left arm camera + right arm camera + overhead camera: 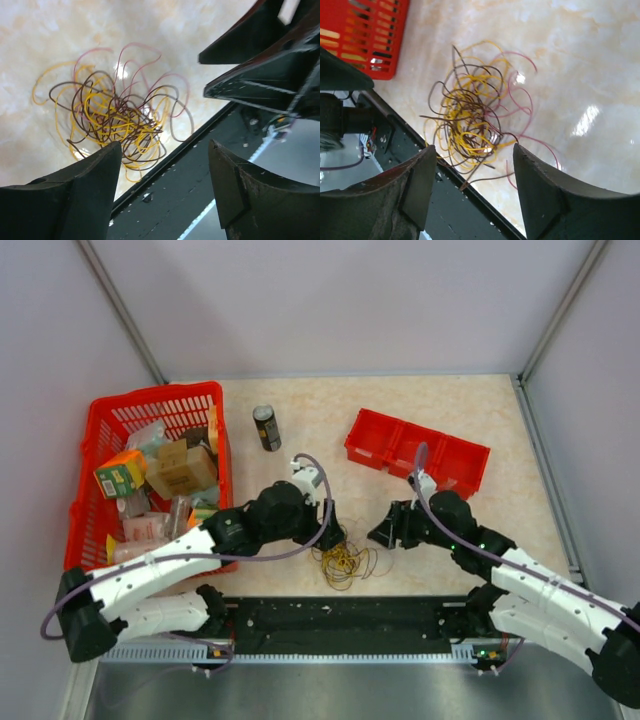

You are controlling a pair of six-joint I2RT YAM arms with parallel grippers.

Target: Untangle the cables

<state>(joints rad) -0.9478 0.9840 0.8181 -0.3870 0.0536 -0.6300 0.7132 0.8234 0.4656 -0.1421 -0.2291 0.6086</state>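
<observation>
1. Cables (343,562) form one knot of thin yellow, dark brown and pinkish loops on the marbled table (470,405), just beside its black near edge strip (340,622)
2. Left gripper (332,531) and right gripper (384,536) flank the knot, jaws apart
3. Print on the boxes (182,468) in the red basket (150,400) is too small to read

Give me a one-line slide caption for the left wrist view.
Open left gripper hovers above a tangle of thin yellow, dark brown and pink wires on the beige marbled tabletop.

Red basket (150,398) of boxes, dark can (266,427), red divided tray (385,436); beige marbled table (330,405)
</observation>
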